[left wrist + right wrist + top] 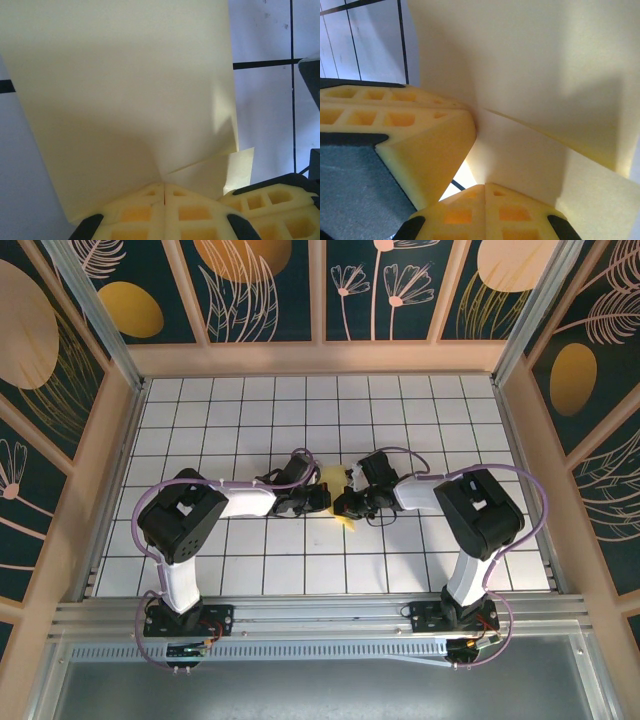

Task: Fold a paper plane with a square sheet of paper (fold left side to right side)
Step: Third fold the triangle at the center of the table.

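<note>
Both wrist views show the square sheet of paper [125, 90] pinched in the closed left jaws and right jaws — from above, the arms hide most of it.

Creased square sheet of paper [535, 70] between pressed-together right fingers [515, 212], left fingers [415, 130] pinching it too

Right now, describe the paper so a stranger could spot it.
On the white grid table, find the centre where the left gripper and right gripper meet. The sheet of paper is there, pale yellow against dark grippers and white tiles.
</note>
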Robot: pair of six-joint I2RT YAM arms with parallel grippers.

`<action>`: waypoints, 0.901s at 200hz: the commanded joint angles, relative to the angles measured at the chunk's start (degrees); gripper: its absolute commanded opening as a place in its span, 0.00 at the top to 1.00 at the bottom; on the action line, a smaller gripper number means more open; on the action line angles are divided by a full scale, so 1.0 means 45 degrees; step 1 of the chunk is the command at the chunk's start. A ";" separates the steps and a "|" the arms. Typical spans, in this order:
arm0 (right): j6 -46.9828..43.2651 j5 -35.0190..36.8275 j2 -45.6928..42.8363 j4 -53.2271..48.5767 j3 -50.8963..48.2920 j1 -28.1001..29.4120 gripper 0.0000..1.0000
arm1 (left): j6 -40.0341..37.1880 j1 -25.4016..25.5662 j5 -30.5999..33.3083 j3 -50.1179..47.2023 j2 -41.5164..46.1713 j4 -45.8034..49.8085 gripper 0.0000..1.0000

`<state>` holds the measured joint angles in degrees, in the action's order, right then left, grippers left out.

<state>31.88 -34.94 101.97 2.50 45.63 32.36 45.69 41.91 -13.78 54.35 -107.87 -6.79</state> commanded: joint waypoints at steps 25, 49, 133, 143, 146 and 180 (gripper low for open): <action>-0.0385 0.0513 -0.0285 -0.0868 -0.0481 0.0055 1.00 | -0.0284 -0.0037 0.0609 0.0228 -0.0520 0.1150 1.00; -0.0385 0.0489 -0.0628 -0.1018 -0.0834 0.0055 1.00 | -0.0392 -0.0046 0.0719 0.0228 -0.0573 0.1283 1.00; -0.0234 0.0788 -0.1805 -0.1442 -0.1899 -0.0099 1.00 | -0.0505 -0.0036 0.0933 0.0237 -0.0569 0.1469 1.00; -0.0209 0.0818 -0.1904 -0.1475 -0.1993 -0.0121 1.00 | -0.0534 -0.0038 0.0952 0.0228 -0.0559 0.1487 1.00; -0.0192 0.0829 -0.1931 -0.1474 -0.2038 -0.0143 1.00 | -0.0526 -0.0051 0.0953 0.0230 -0.0564 0.1488 1.00; -0.0190 0.0889 -0.2225 -0.1635 -0.2339 -0.0160 1.00 | -0.0566 -0.0046 0.0972 0.0588 -0.0538 0.1506 1.00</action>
<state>31.46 -32.80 93.38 -0.16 37.23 32.10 44.34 41.98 -12.80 56.07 -108.29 -4.21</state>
